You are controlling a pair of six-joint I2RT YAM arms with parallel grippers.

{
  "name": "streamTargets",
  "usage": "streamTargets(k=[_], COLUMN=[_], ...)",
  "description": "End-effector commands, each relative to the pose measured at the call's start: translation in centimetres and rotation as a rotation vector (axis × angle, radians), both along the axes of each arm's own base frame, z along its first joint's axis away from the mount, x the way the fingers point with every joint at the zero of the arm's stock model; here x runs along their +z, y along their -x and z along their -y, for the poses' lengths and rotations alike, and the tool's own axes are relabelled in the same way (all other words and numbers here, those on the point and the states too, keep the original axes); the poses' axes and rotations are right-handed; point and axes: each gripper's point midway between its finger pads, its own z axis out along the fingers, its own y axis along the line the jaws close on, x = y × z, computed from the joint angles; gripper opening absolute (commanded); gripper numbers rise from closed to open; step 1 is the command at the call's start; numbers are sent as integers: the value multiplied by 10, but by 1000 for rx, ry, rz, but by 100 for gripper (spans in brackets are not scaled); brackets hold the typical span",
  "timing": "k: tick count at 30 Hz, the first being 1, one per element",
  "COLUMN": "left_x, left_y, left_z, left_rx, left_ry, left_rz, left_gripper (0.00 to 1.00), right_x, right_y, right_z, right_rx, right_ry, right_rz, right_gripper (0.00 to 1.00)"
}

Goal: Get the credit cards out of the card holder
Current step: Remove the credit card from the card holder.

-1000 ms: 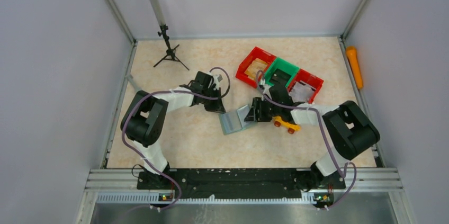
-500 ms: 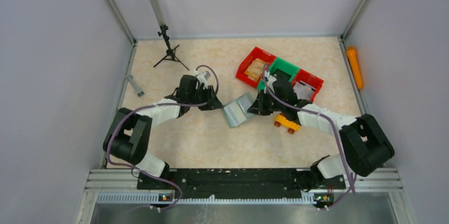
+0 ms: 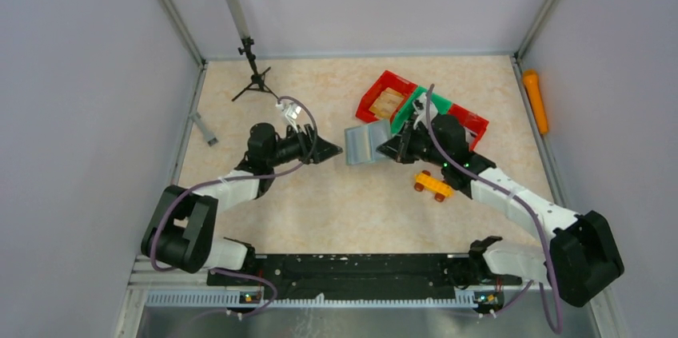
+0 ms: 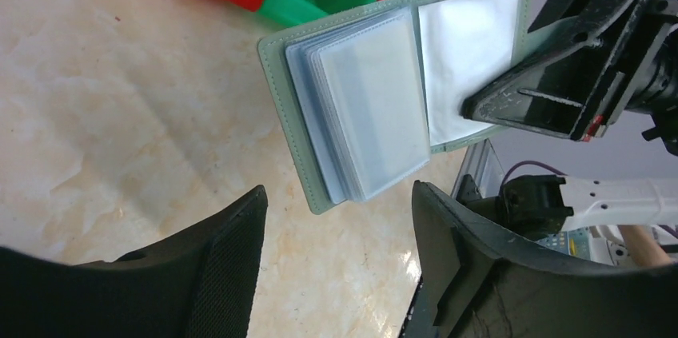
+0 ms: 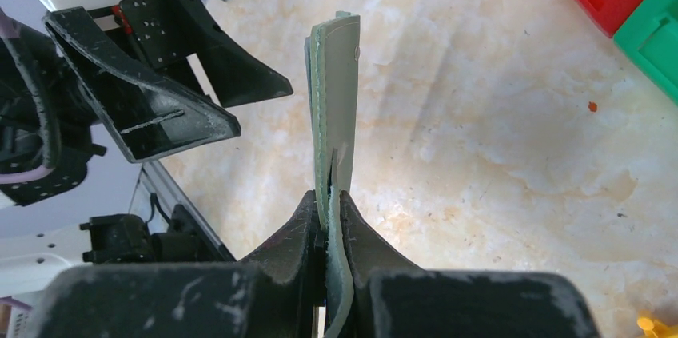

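On the beige marbled worktop, red and green plastic bins stand just behind the right jaws. These jaws are closed tight on one edge of the flat grey-green card holder, which is open, its clear sleeves facing the left jaws. The left jaws stand wide apart and empty, the holder just ahead of them. A small yellow toy car lies near the right jaws.
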Motion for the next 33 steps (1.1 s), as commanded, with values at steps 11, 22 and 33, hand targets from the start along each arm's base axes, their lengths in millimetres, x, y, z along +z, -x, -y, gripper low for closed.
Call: streamTargets(k=[11,22,33], left_x=[47,57,70], left_y=[11,18,25], left_z=[9,18,18], left_rx=[-128,-238,-292], left_ry=[201,316,384], left_rz=[105,92,112], left_gripper=[64,46,11], right_x=[71,88,73], right_y=[18,34,30], right_z=[-5,-16,-14], right_rx=[49,146,118], right_ry=[-167,-269,-236], right_rz=[135,159,124], right_gripper=[0,0,0])
